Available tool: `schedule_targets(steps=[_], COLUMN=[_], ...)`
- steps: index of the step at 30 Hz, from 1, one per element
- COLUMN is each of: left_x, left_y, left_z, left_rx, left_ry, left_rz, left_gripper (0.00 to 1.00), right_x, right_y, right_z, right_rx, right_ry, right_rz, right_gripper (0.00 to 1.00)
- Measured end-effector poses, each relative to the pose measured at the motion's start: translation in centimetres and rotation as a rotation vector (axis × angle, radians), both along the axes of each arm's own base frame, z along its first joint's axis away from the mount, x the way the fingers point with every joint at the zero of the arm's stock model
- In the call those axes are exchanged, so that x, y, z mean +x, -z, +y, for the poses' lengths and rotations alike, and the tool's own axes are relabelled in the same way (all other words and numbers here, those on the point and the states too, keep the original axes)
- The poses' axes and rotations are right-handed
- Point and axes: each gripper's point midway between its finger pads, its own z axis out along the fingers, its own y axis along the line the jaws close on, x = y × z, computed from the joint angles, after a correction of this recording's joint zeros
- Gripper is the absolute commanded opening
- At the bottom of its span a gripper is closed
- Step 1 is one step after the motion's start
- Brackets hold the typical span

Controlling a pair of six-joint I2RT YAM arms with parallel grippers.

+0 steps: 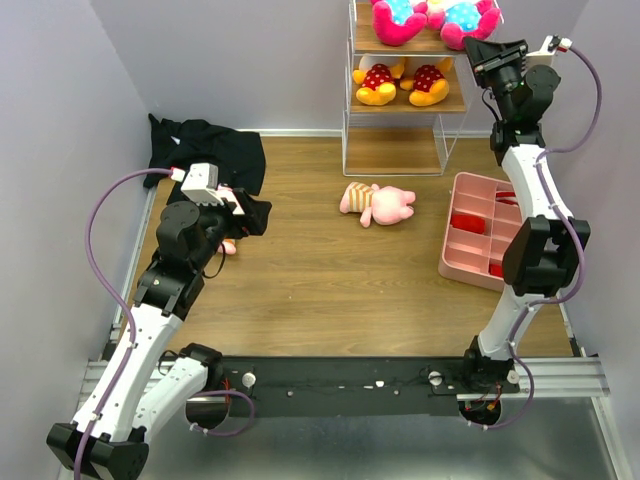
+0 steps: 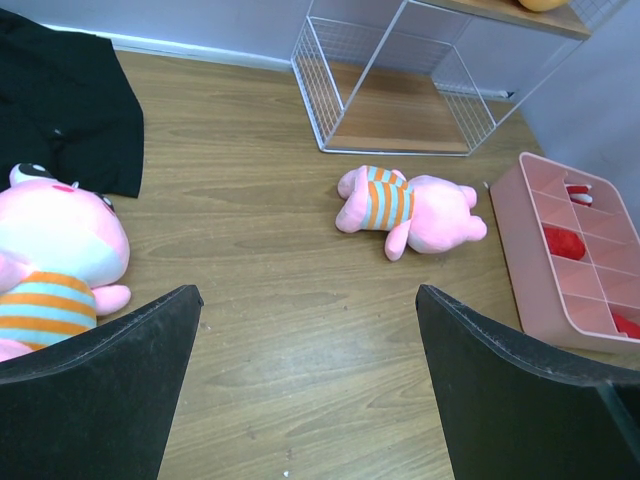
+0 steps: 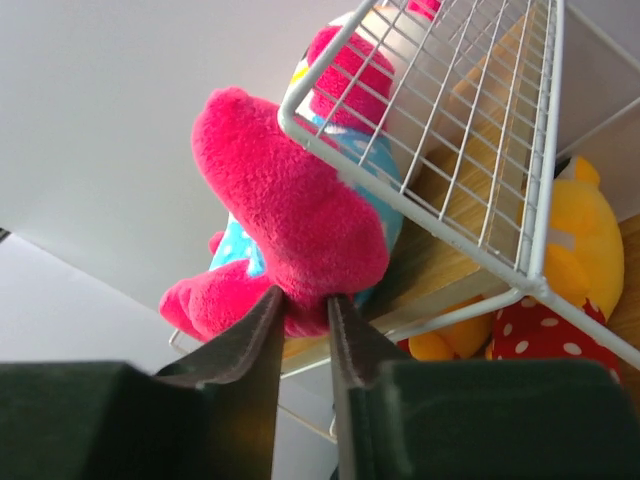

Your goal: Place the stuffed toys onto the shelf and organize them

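Observation:
The shelf (image 1: 392, 150) stands at the back. Two blue-and-magenta stuffed toys (image 1: 398, 20) sit on its upper board, two yellow ones (image 1: 378, 82) on the board below. My right gripper (image 1: 485, 48) is up at the upper board's right end. In the right wrist view its tips (image 3: 305, 300) pinch a magenta limb of a toy (image 3: 290, 200) hanging past the shelf wire (image 3: 530, 288). A pale pink striped toy (image 1: 378, 203) (image 2: 415, 205) lies mid-table. Another pink toy (image 2: 55, 255) lies just left of my open, empty left gripper (image 2: 310, 330) (image 1: 240, 215).
A black cloth (image 1: 205, 150) (image 2: 70, 110) lies at the back left. A pink compartment tray (image 1: 480, 230) (image 2: 560, 270) with red items sits on the right, beside the right arm. The shelf's bottom board is bare. A yellow toy (image 3: 570, 250) shows under the wire.

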Motion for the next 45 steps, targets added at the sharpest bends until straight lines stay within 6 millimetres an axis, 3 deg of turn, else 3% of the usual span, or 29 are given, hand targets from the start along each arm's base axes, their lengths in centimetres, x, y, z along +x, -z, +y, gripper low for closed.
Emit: schedule_targets(steps=[8, 16, 22, 26, 32, 35, 38, 42, 43, 45], left_x=[0.1, 0.1, 0.1, 0.1, 0.2, 0.4, 0.4, 0.4, 0.4, 0.4], left_y=[0.1, 0.1, 0.1, 0.1, 0.2, 0.3, 0.6, 0.7, 0.7, 0.7], left_z=[0.0, 0.0, 0.0, 0.1, 0.5, 0.9, 1.2, 1.3, 1.3, 1.3], left_rx=[0.001, 0.001, 0.001, 0.002, 0.006, 0.011, 0.015, 0.018, 0.017, 0.017], left_ry=[-0.001, -0.002, -0.002, -0.003, -0.028, -0.052, -0.069, -0.078, -0.078, -0.077], left_rz=[0.003, 0.003, 0.003, 0.003, 0.005, 0.011, 0.021, 0.023, 0.022, 0.022], left_gripper=[0.99, 0.99, 0.99, 0.99, 0.99, 0.99, 0.99, 0.99, 0.99, 0.99], right_x=[0.1, -1.2, -4.4, -7.2, -12.8, -16.0, -18.1, -20.9, -21.6, -21.9], right_y=[0.9, 0.3, 0.2, 1.5, 7.1, 12.8, 17.8, 25.9, 27.6, 29.0], right_z=[0.3, 0.4, 0.4, 0.5, 1.3, 1.9, 2.5, 4.2, 5.2, 6.5], right_rx=[0.002, -0.009, -0.023, -0.031, -0.094, -0.146, -0.174, -0.208, -0.233, -0.271], right_ry=[-0.019, -0.019, -0.010, -0.007, -0.012, -0.022, -0.036, -0.078, -0.101, -0.133], right_rz=[0.045, 0.082, 0.142, 0.187, 0.319, 0.438, 0.537, 0.710, 0.754, 0.788], right_gripper=[0.54, 0.58, 0.64, 0.64, 0.64, 0.64, 0.63, 0.63, 0.63, 0.62])
